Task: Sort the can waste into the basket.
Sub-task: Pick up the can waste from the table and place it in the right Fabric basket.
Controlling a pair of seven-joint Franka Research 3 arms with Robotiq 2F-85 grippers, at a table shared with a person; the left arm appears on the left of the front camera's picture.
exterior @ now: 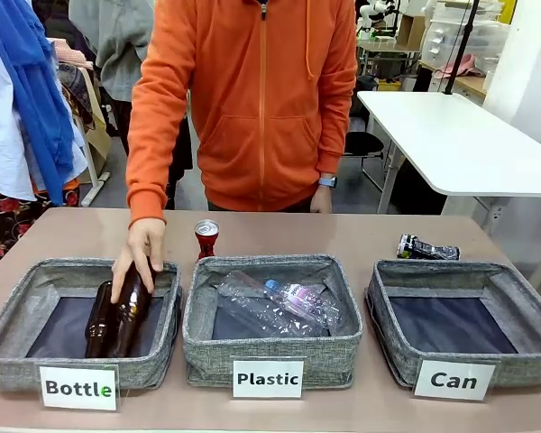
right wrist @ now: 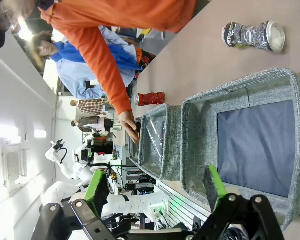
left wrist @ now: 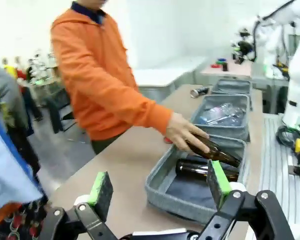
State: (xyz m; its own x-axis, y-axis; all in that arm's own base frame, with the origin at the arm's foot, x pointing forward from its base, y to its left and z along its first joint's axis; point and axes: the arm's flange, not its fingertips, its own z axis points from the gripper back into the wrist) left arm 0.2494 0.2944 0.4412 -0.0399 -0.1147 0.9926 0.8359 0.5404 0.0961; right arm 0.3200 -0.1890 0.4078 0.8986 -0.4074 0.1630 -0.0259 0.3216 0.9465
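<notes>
A red can (exterior: 206, 238) with a silver top stands upright on the table behind the middle bin; it is also the red can (right wrist: 151, 98) in the right wrist view. A crushed dark can (exterior: 427, 248) lies on its side behind the grey basket (exterior: 451, 267) labelled "Can", whose dark bottom is bare. My right gripper (right wrist: 155, 184) is open off to the right of that basket (right wrist: 200, 130), with the crushed can (right wrist: 252, 35) beyond it. My left gripper (left wrist: 159, 186) is open with nothing between its green pads, near the end of the row of bins, far from the crushed can (left wrist: 199, 92).
A person in an orange hoodie stands at the far side, and one hand (exterior: 137, 257) holds a brown glass bottle (exterior: 131, 307) in the "Bottle" bin (exterior: 18, 316). The "Plastic" bin (exterior: 198, 334) holds clear plastic bottles (exterior: 279, 302). A white table (exterior: 460, 144) stands behind.
</notes>
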